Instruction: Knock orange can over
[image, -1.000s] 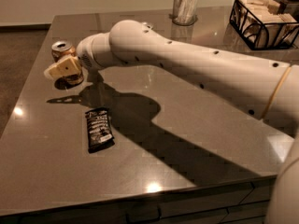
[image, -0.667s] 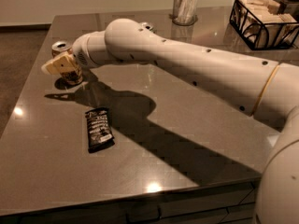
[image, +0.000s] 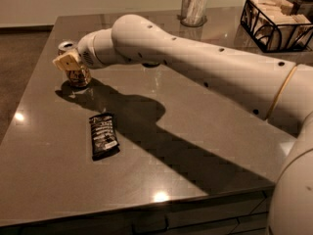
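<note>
The cream gripper [image: 68, 61], open or closed I cannot tell, sits high against the slim orange-gold aluminium can [image: 79, 76], seemingly for tipping leverage.

The can [image: 78, 77] stands at the far left of the bench [image: 49, 180], with the gripper [image: 67, 61] at its near side and the arm reaching in from the right. A packet [image: 103, 135] lies nearer, slightly right. A cup [image: 193, 6] stands at back centre, a basket [image: 276, 18] at back right.
</note>
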`<state>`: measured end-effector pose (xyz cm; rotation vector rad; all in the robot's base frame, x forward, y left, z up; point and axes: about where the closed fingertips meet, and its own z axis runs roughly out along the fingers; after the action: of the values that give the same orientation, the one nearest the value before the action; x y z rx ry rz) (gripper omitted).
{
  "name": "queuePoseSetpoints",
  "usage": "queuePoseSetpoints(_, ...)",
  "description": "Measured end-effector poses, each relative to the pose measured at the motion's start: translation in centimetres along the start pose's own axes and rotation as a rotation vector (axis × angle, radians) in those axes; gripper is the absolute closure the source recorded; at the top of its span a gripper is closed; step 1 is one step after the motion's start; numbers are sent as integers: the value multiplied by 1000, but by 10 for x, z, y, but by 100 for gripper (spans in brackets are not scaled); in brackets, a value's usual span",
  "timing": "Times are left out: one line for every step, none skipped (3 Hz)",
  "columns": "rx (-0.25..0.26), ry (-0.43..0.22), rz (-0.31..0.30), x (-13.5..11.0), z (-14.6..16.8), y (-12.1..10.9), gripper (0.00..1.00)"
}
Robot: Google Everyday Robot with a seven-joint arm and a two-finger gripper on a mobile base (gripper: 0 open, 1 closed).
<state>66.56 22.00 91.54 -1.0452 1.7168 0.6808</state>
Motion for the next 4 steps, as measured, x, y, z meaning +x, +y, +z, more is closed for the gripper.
queuePoseSetpoints(6,50,-13,-3,-18,-8,85)
queuePoseSetpoints(13,137,-53,-8,-45,-22,100)
queuePoseSetpoints(-4,250,-88,-1,-73,-34,100)
queuePoseSetpoints(-42,357,-119,14,-91,-41,100)
